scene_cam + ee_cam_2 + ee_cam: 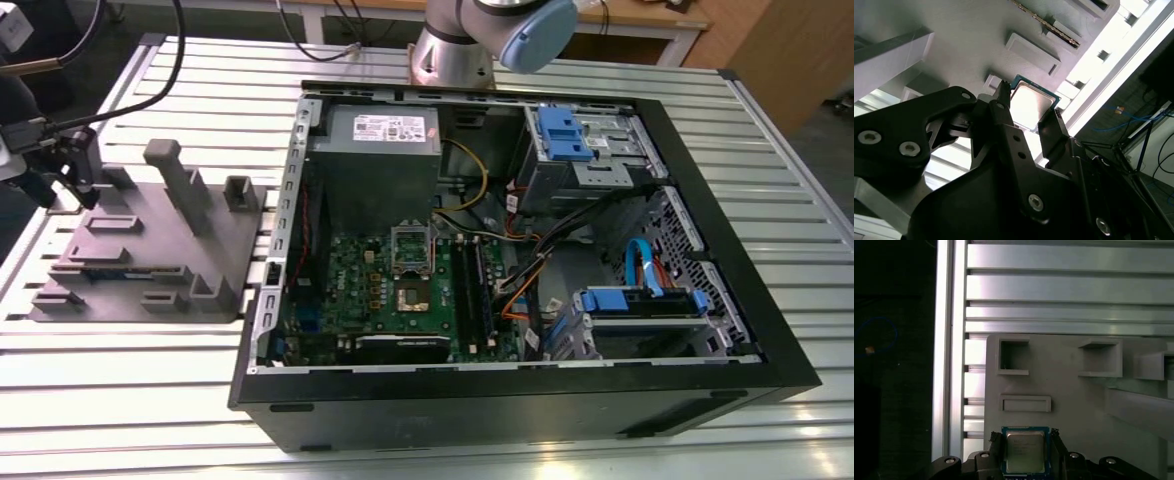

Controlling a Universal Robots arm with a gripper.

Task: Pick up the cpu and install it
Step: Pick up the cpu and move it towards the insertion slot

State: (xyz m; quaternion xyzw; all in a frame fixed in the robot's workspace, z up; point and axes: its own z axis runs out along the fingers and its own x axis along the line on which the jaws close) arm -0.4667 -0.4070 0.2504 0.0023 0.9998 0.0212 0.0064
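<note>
The cpu (1025,452) is a small square chip with a shiny silver top and a thin teal rim. It sits between my gripper's (1025,437) two black fingers, low over the grey parts fixture (1074,400). In both wrist views the fingers (1001,107) press against two opposite edges of the cpu (1030,102), so the gripper (1029,107) is shut on it. In the exterior view my gripper (74,175) hangs over the fixture's (147,250) far corner at the exterior view's left. The motherboard's socket (410,275) lies inside the open computer case (507,375).
The fixture has raised blocks and a tall post (174,180) close to the gripper. A grey power-supply box (384,135) and blue drive brackets (561,130) sit in the case. Cables (120,100) trail from the wrist over the slatted aluminium table (134,400).
</note>
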